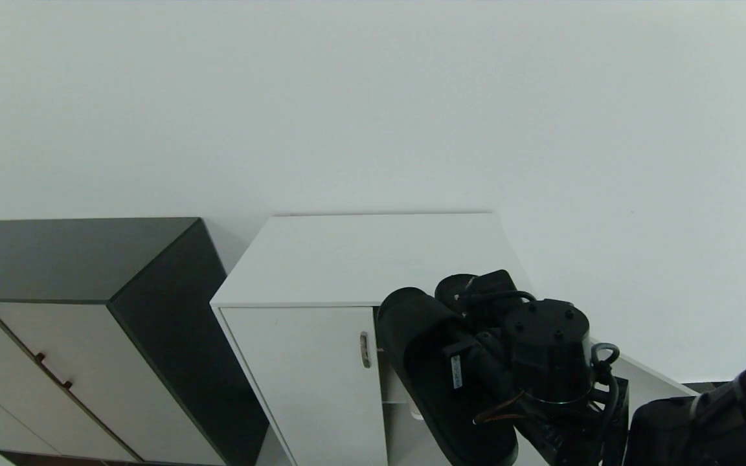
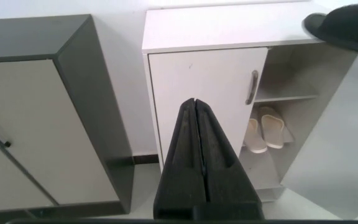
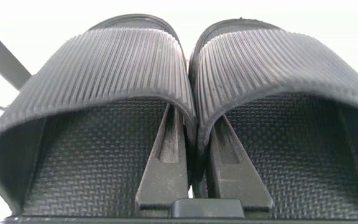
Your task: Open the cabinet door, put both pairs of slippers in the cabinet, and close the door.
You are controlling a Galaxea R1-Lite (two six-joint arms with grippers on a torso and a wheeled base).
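Right gripper [image 3: 196, 116] clamps black slippers [image 3: 117, 68] side by side, toes pointing fwd twd cabinet [image 1: 360, 259].

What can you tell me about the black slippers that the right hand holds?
The black slippers are a pair of slides with ribbed straps and textured footbeds, rubbery-looking. They are pressed side by side, with the right hand pinching their adjoining strap edges, one finger inside each. In the head view they hang raised before the open side of the white cabinet.
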